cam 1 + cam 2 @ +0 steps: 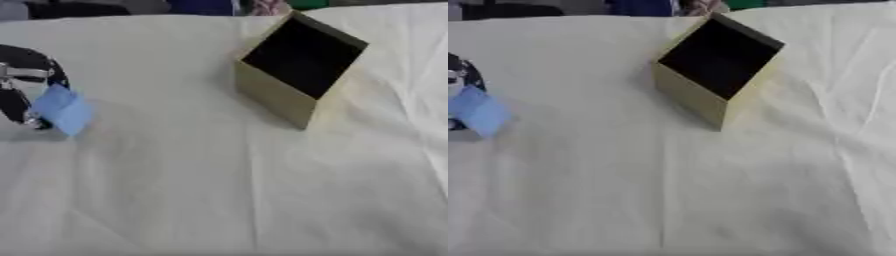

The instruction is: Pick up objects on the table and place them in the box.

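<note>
My left hand (19,95) comes in at the left edge, black with silver parts, its fingers curled on a light blue block-shaped object (63,110) held just above the cloth. The tan box (276,95) stands at the upper middle, turned corner-on, its dark open inside (302,57) facing up. The blue object is well to the left of the box and apart from it. The right hand shows in neither view.
A cream cloth (227,190) with creases covers the whole table. At the far edge lie dark, blue and green shapes (206,6). Wide bare cloth lies between the hand and the box and across the near half.
</note>
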You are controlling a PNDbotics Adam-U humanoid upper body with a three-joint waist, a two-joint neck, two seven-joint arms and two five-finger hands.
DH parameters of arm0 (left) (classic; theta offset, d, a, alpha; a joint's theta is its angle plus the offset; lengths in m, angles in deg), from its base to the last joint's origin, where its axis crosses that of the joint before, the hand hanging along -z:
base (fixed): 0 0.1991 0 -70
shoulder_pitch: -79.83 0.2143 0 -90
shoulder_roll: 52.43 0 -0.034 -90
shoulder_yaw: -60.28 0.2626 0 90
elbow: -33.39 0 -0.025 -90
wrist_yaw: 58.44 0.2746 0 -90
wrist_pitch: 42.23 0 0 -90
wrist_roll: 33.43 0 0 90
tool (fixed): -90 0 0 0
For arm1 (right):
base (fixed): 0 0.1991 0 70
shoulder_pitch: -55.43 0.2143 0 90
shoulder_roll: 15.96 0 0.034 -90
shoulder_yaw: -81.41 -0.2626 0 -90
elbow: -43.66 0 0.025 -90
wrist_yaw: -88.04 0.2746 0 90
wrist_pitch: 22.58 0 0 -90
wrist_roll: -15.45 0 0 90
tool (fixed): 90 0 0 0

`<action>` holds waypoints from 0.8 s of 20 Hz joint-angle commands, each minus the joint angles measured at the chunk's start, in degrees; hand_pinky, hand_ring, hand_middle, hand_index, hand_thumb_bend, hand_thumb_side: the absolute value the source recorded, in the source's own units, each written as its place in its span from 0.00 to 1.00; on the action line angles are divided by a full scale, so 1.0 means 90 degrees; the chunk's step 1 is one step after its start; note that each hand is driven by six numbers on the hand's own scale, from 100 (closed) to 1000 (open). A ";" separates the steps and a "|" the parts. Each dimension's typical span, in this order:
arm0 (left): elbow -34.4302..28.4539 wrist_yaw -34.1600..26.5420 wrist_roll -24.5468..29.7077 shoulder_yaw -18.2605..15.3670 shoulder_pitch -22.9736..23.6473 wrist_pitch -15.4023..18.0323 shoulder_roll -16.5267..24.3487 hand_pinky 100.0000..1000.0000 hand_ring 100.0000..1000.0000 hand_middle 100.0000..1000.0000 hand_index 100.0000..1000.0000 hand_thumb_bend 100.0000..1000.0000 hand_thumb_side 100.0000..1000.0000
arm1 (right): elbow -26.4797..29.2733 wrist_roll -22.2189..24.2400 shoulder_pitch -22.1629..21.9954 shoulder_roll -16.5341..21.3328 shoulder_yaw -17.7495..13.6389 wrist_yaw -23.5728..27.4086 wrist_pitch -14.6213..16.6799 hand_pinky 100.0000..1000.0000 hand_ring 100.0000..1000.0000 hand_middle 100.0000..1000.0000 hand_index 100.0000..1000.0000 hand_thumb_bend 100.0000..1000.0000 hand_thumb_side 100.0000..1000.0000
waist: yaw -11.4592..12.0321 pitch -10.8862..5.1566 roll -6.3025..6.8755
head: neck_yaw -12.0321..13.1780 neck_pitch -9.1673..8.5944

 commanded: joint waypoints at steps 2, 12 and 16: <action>-0.0289 -0.0140 0.0065 -0.0216 -0.0310 -0.0057 0.0081 0.86 0.73 0.58 0.65 0.00 0.00 | 0.0103 -0.0023 -0.0018 0.0115 -0.0043 -0.0041 -0.0016 0.60 0.75 0.54 0.69 0.00 0.79 | 0.0008 -0.0140 0.0008 | -0.0047 -0.0005; -0.0282 -0.0551 0.0380 -0.0285 -0.1567 -0.0173 -0.1008 0.86 0.73 0.56 0.63 0.00 0.04 | 0.0103 0.0004 -0.0018 0.0190 -0.0031 -0.0001 -0.0002 0.60 0.75 0.54 0.69 0.00 0.79 | -0.0012 -0.0212 0.0063 | -0.0108 0.0041; -0.0135 -0.0617 0.0470 -0.0317 -0.1979 -0.0268 -0.1470 0.86 0.72 0.54 0.61 0.00 0.22 | 0.0103 0.0015 -0.0018 0.0196 -0.0032 0.0009 -0.0012 0.60 0.75 0.54 0.69 0.00 0.79 | -0.0027 -0.0223 0.0091 | -0.0181 0.0040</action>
